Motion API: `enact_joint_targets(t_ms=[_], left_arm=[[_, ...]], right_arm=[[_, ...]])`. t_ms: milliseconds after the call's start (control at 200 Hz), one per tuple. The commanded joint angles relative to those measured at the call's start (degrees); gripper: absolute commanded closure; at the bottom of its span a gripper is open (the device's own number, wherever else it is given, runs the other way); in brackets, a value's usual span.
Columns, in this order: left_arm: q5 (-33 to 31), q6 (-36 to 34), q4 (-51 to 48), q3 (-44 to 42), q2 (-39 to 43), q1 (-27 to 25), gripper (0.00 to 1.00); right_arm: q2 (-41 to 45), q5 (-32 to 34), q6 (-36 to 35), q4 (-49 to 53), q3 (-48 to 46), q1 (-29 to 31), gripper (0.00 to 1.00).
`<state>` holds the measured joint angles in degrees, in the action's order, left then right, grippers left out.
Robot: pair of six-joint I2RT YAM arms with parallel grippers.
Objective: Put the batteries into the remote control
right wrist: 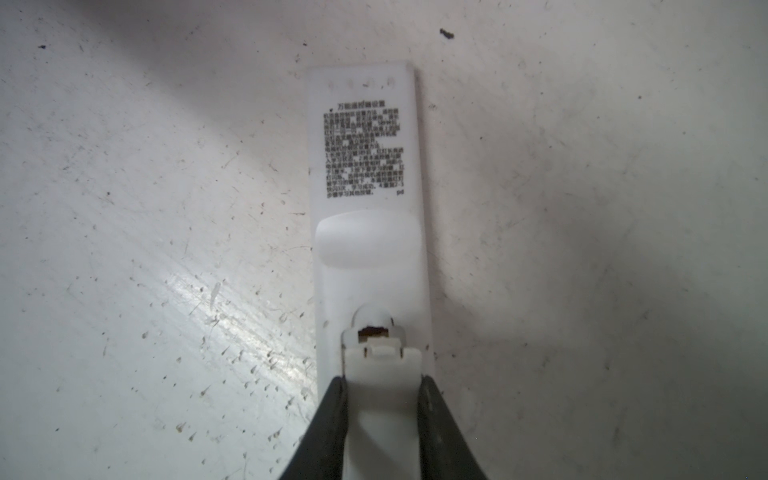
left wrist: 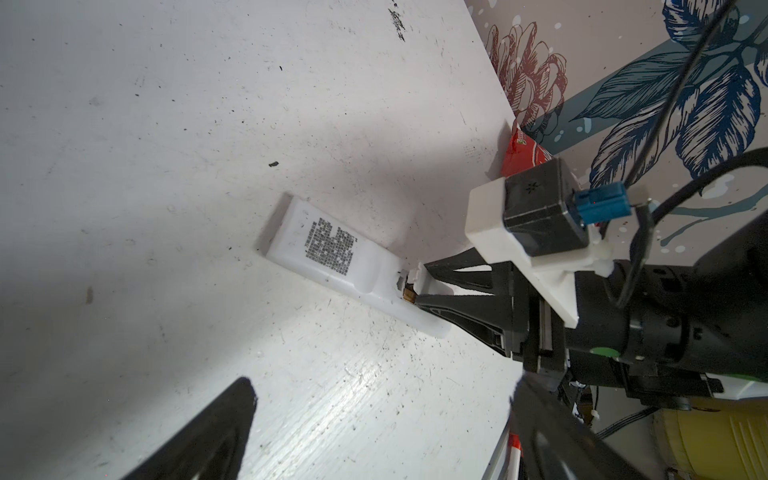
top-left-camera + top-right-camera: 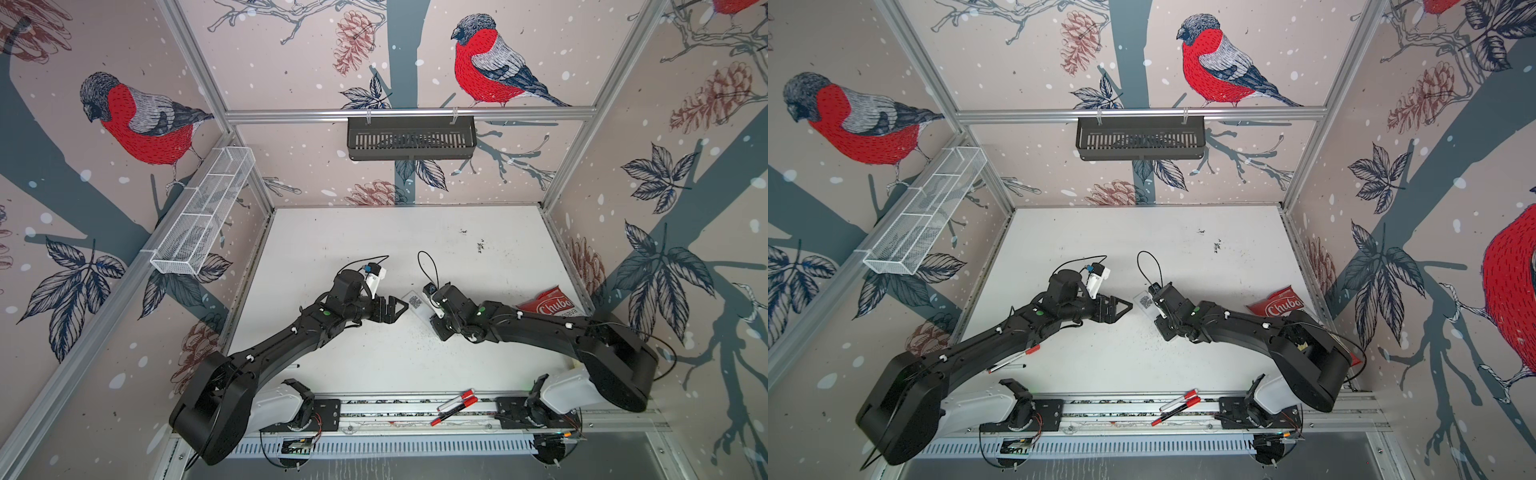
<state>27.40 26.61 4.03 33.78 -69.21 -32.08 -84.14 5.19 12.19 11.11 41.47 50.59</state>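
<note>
**Gripping the battery cover at the remote's near end**

Standing by the table (image 3: 374,241), I see the remote control (image 3: 414,302) lying flat near the middle of it, with its printed back facing up. It sits between the two arms.

The right end effector (image 1: 382,399) is closed on the white battery cover (image 1: 380,365) at one end of the remote, with one dark finger (image 1: 332,415) pressed against each long edge. The cover sits slightly off its seat. A small copper-brown spot (image 1: 371,331) shows in the gap at its edge, though I cannot tell what it is.

The left end effector (image 3: 395,309) hangs just beside the remote's other end, jaws spread wide and holding nothing. In the left wrist view its two fingers frame bare table.

A red snack bag (image 3: 548,305) lies by the right wall, partly behind the right arm. Red-and-white marker pens (image 3: 455,405) rest on the front rail between the arm bases, well apart from the remote.
</note>
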Motion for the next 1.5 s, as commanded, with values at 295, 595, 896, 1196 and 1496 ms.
enact_joint_targets(t_ms=[295, 595, 896, 1196, 1496], left_arm=[[1.2, -0.9, 0.4, 0.6, -0.2, 0.2, 0.03], [1.3, -1.3, -0.1, 1.7, -1.1, 0.3, 0.03], [1.9, -0.9, 1.4, 2.8, -2.6, 0.3, 0.03], [3.4, -1.2, 2.5, 3.6, -4.9, 0.3, 0.03], [4.0, -1.7, 2.1, 3.5, -4.8, 0.4, 0.03]], right_arm=[[-0.1, 1.1, -0.2, 1.6, 0.3, 0.9, 0.65], [0.6, 1.2, 0.0, 2.3, 0.8, 0.8, 0.6], [7.0, -3.5, 1.8, 3.6, 1.3, -1.2, 0.39], [5.0, -4.7, 3.8, 5.9, 3.7, -5.4, 0.26], [-1.7, -2.6, 4.5, 8.8, 6.2, -7.1, 0.25]])
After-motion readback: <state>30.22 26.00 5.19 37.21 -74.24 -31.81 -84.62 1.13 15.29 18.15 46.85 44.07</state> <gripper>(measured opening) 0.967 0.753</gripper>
